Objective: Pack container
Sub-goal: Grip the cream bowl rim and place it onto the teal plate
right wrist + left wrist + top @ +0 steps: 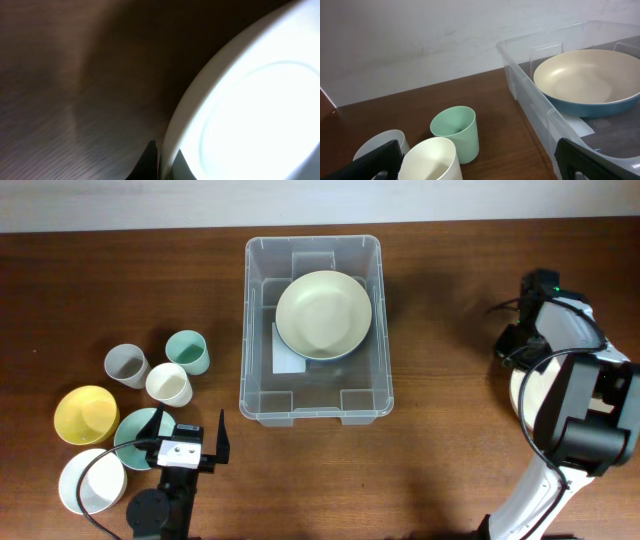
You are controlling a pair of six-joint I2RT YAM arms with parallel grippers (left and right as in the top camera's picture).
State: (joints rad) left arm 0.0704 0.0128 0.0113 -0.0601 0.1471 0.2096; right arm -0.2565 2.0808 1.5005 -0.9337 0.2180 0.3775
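The container (pixel 246 330) is a large clear bin at the table's middle, its near wall (pixel 520 65) showing in the left wrist view. Inside it lies a cream bowl with a blue outside (pixel 323 314) (pixel 590 75). At the far right, my right gripper (pixel 166 162) is shut on the rim of a white bowl (pixel 260 100) (pixel 519 395), one finger on each side; the arm hides most of that bowl from above. My left gripper (pixel 188 428) (pixel 480 165) stands open and empty at the front left, just in front of the cups.
Left of the container stand a grey cup (pixel 126 365), a mint cup (pixel 187 352) (pixel 455 132) and a cream cup (pixel 168 384) (pixel 430 160). Nearer the front lie a yellow bowl (pixel 86 414), a teal bowl (pixel 140 430) and a white bowl (pixel 90 480).
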